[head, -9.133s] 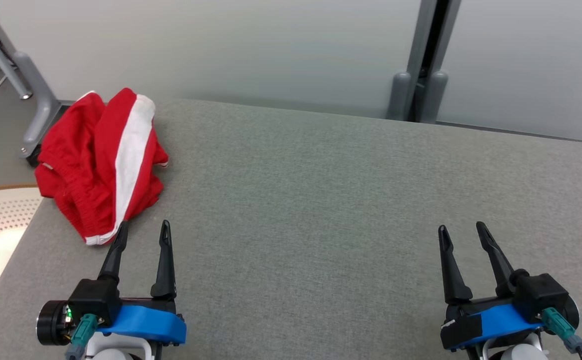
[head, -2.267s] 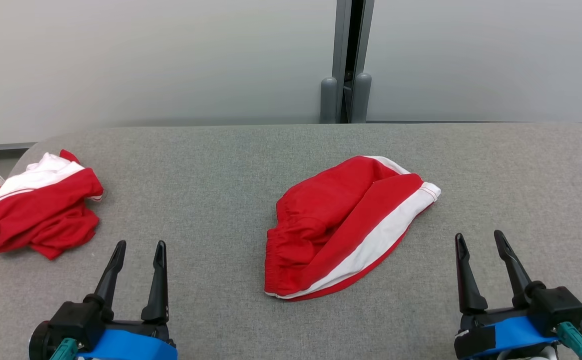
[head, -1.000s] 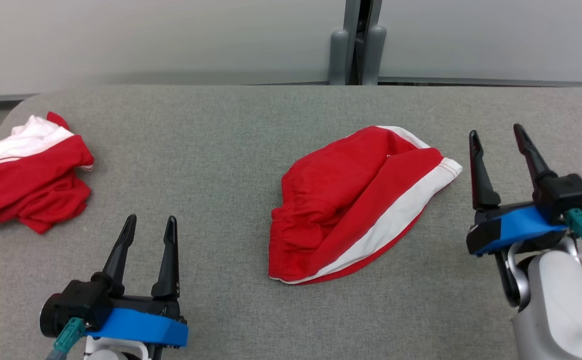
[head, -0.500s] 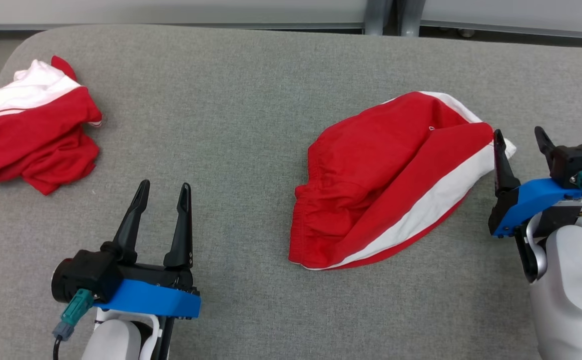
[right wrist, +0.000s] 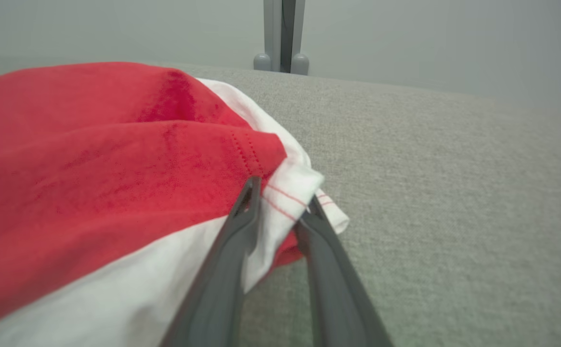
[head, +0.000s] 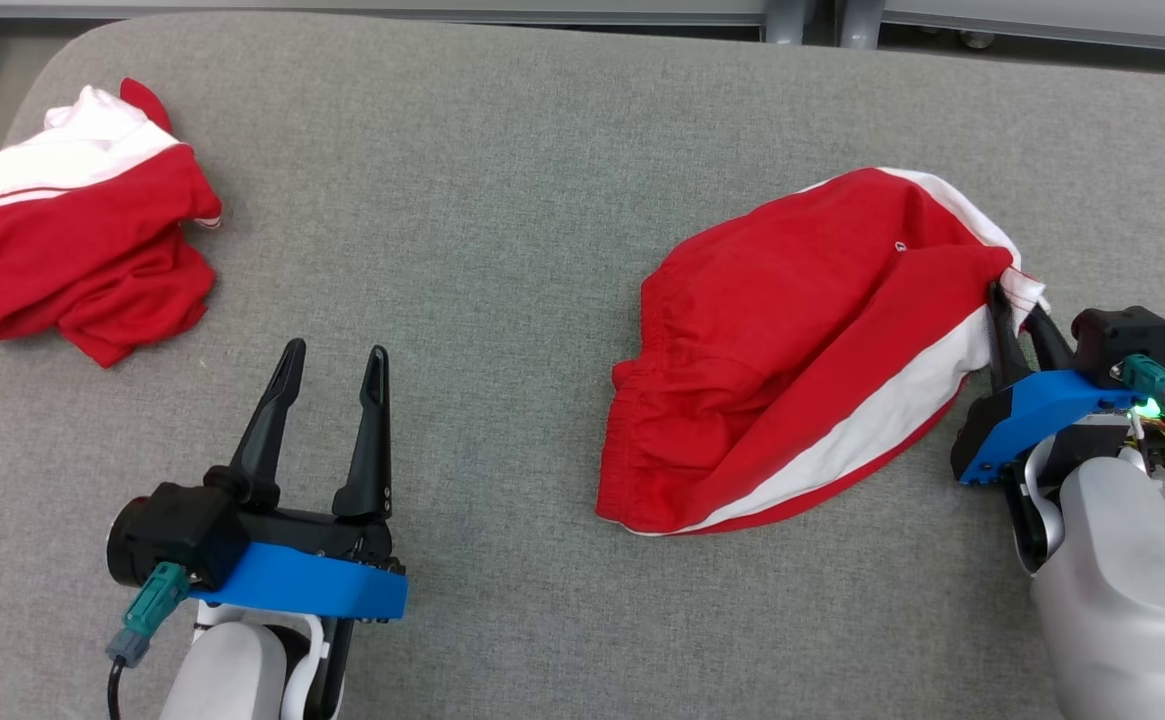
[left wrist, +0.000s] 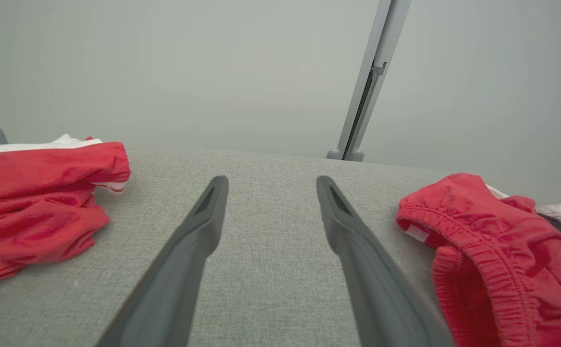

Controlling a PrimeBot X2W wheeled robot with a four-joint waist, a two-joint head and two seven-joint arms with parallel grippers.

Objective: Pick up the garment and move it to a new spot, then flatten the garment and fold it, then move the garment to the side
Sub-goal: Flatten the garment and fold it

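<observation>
The garment [head: 792,360], red shorts with a broad white side stripe and a gathered elastic waistband, lay rumpled and half doubled over on the grey counter [head: 502,200]. Its white hem corner sat pinched between the fingers of my right hand [head: 1014,302]. The waistband end pointed toward my left hand [head: 334,350], well apart from it.

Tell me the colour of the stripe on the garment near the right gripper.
White; the garment shows its stripe best in the head view.
</observation>
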